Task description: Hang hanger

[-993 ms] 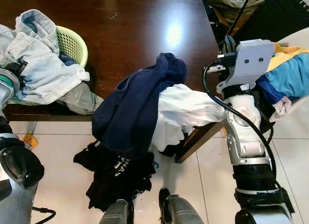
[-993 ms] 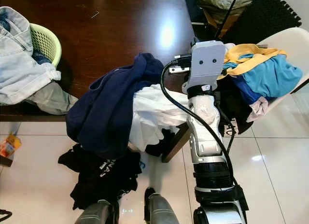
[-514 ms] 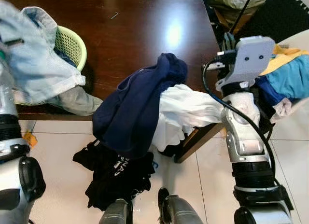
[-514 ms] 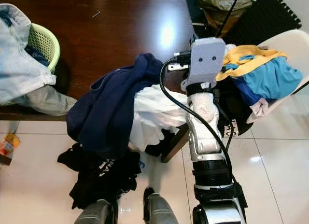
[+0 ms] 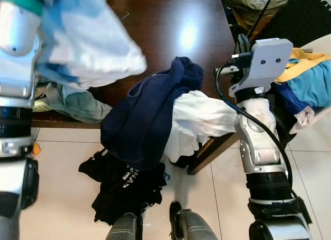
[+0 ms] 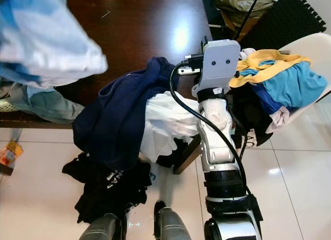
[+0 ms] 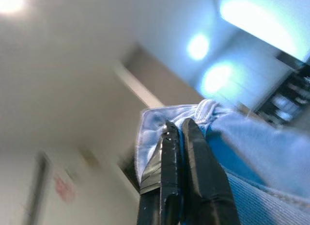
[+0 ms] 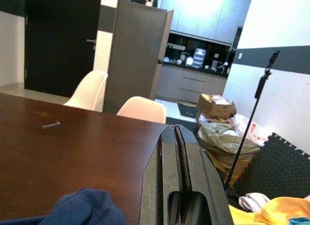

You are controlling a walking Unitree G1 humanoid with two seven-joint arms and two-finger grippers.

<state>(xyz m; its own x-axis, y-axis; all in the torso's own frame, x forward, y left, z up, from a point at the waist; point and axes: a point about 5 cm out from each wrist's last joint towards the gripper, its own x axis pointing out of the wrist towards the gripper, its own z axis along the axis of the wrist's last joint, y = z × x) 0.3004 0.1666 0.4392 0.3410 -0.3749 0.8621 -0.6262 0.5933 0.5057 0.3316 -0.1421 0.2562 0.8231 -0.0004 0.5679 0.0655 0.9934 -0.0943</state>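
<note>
My left gripper (image 7: pixel 178 125) is shut on a light blue denim garment (image 7: pixel 252 152), pinching a seamed edge of it. In the left eye view my left arm (image 5: pixel 18 69) is raised high at the left, and the blurred denim garment (image 5: pixel 88 43) hangs from it over the table's left part. My right gripper (image 8: pixel 176 130) is shut with nothing in it, held over the dark table's right end to the right of the navy cloth. In the left eye view the right arm (image 5: pixel 256 141) stands beside the table corner. No hanger can be made out.
A dark wooden table (image 5: pixel 165 28) bears a navy garment (image 5: pixel 150 116) and a white one (image 5: pixel 199 118) that hang over its front edge. Black clothes (image 5: pixel 124 185) lie on the tiled floor. A grey-green garment (image 5: pixel 72 103) lies at the left. A white chair (image 6: pixel 305 43) piled with clothes stands at the right.
My left arm has swung upward with the denim garment, lifting it off the green basket and over the table. The right arm has barely moved.
</note>
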